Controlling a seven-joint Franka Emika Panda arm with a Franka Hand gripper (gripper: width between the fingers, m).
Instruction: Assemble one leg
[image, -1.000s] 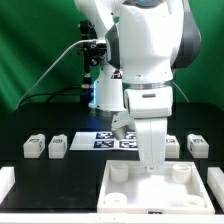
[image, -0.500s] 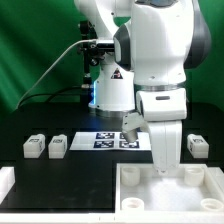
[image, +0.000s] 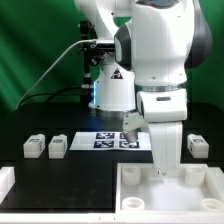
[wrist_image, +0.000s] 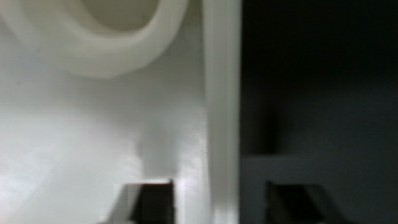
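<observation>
The large white tabletop panel (image: 175, 200) lies at the front of the table with round sockets in its corners. My gripper (image: 160, 170) reaches down onto its far rim. In the wrist view the gripper (wrist_image: 222, 190) has one dark finger (wrist_image: 151, 200) inside the rim wall (wrist_image: 214, 120) and the other outside, with a gap on each side of the wall. Two white tagged legs (image: 35, 147) (image: 58, 147) lie at the exterior view's left. A third leg (image: 197, 145) lies at the right. The gripper holds no leg.
The marker board (image: 108, 139) lies behind the tabletop, under the arm. A white piece (image: 5, 185) sits at the front left edge. The black table runs back to a green backdrop.
Since one second ago the gripper and the tabletop have slid together toward the exterior view's right. Over the last half second nothing has moved.
</observation>
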